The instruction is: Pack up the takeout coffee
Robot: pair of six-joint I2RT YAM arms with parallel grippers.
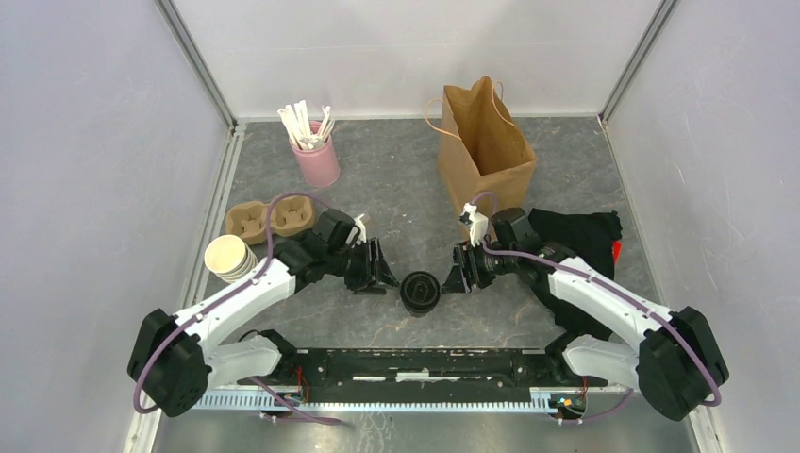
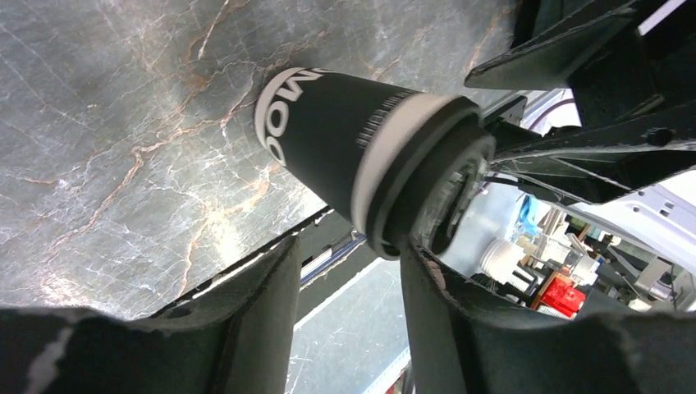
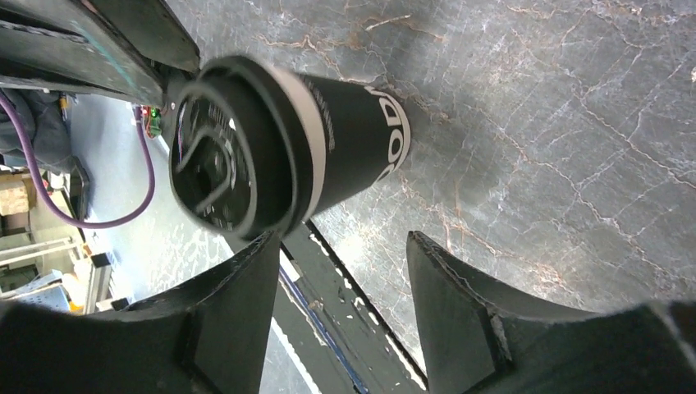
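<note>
One takeout coffee [image 1: 420, 291], a dark paper cup with a pale rim and black lid, stands upright on the marble table between the two arms. My left gripper [image 1: 383, 272] sits just left of it, open with nothing between its fingers. In the left wrist view the cup [image 2: 336, 135] is just past the left gripper [image 2: 349, 254], its lid close to one fingertip. My right gripper [image 1: 457, 276] is just right of the cup and also open. In the right wrist view the cup [image 3: 345, 148] lies beyond the right gripper [image 3: 341, 242], its lid by the left fingertip.
A brown paper bag [image 1: 486, 142] stands open at the back right. A pink cup of white sticks [image 1: 316, 156] is at the back left, with a cardboard cup carrier [image 1: 269, 217] and a stack of paper cups [image 1: 229, 258] nearer. A black cloth [image 1: 585, 236] lies right.
</note>
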